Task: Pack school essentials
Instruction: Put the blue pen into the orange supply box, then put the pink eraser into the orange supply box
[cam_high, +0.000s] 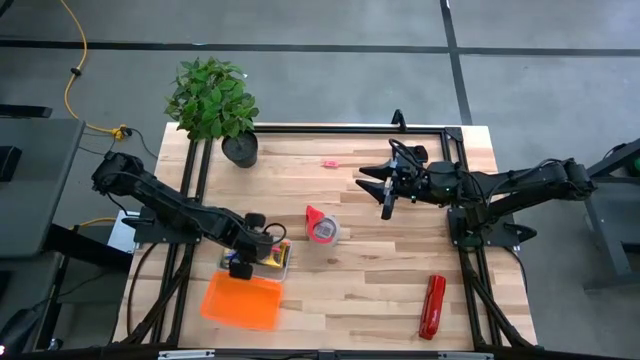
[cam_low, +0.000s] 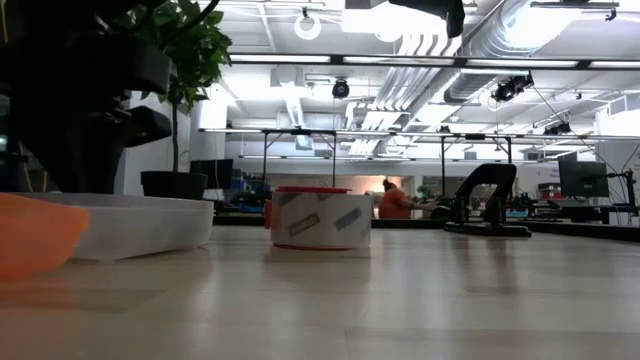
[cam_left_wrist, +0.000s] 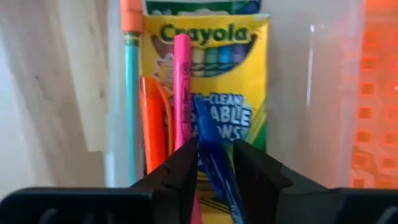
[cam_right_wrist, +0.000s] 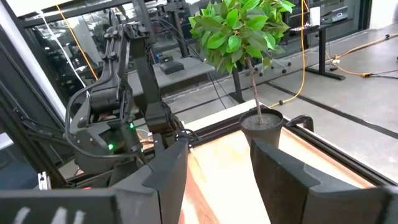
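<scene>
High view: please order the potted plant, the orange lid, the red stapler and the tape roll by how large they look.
1. Potted plant, largest.
2. Orange lid, somewhat smaller.
3. Red stapler and tape roll: the stapler is longer but thin, the roll is short and round, so their areas look alike and I do not rank them.

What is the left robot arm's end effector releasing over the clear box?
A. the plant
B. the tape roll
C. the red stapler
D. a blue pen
D. In the left wrist view, the left end effector has its two dark fingers opening around the thin blue pen, above the yellow crayon box.
</scene>
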